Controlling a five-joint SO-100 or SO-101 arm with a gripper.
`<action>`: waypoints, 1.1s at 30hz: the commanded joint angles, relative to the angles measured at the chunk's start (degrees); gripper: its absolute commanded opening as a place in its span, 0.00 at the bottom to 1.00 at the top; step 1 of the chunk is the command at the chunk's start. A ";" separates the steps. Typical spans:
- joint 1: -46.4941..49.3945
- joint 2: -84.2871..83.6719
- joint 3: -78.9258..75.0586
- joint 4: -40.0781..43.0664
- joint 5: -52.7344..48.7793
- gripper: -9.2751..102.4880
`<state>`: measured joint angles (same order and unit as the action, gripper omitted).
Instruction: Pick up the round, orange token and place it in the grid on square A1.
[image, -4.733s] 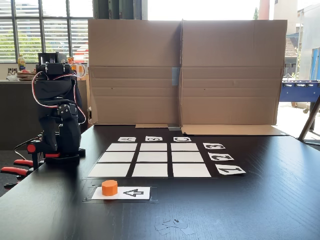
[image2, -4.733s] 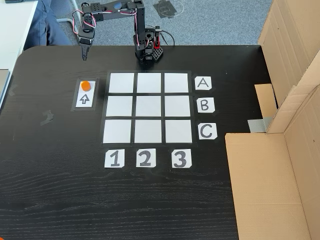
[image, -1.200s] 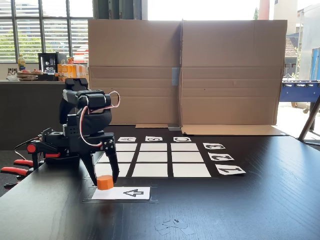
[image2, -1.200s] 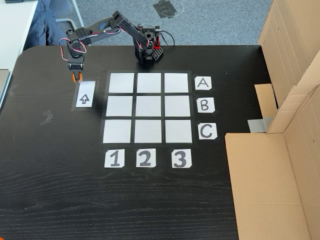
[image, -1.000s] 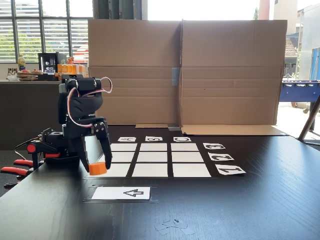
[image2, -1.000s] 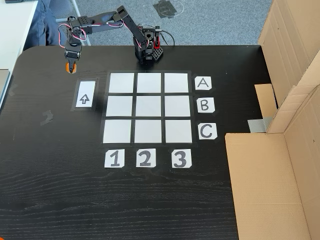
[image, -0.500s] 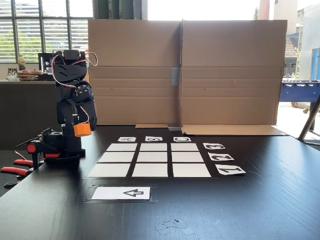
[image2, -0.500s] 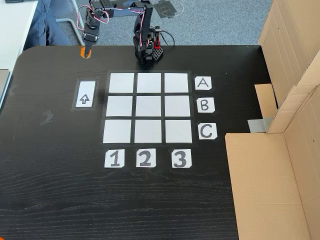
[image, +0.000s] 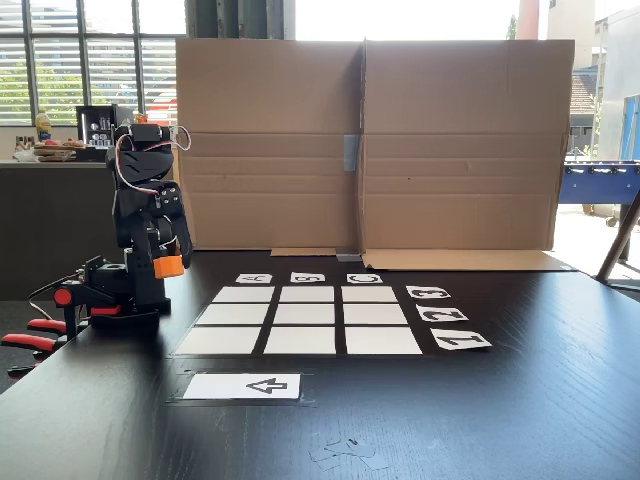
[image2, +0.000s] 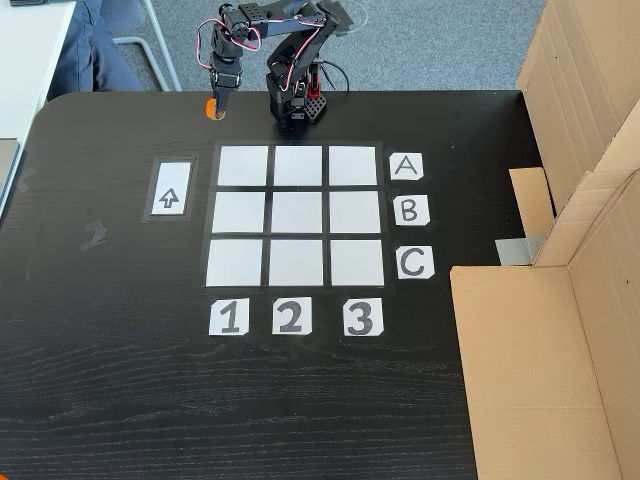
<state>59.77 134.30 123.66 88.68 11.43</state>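
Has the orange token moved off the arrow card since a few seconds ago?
Yes. The token, shut in the hand, has left the arrow card and now hangs above the table beyond the grid's A1 corner.

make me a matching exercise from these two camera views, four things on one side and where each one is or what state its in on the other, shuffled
Things:
1. orange token
2. arrow card
3. square A1
4. cardboard box

Places or states:
a. standing along the table's far edge in the low fixed view
b. blank, with nothing on it
c. held off the table in the claw
d. lying bare beside the grid, on the side away from the letter labels

Pairs: 1-c, 2-d, 3-b, 4-a
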 joint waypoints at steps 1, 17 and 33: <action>-1.76 0.70 2.99 0.26 -1.32 0.15; -10.99 -13.97 7.29 -6.77 -2.55 0.15; -17.75 -23.64 5.98 -14.94 -2.20 0.15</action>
<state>43.33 111.01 131.13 74.71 9.40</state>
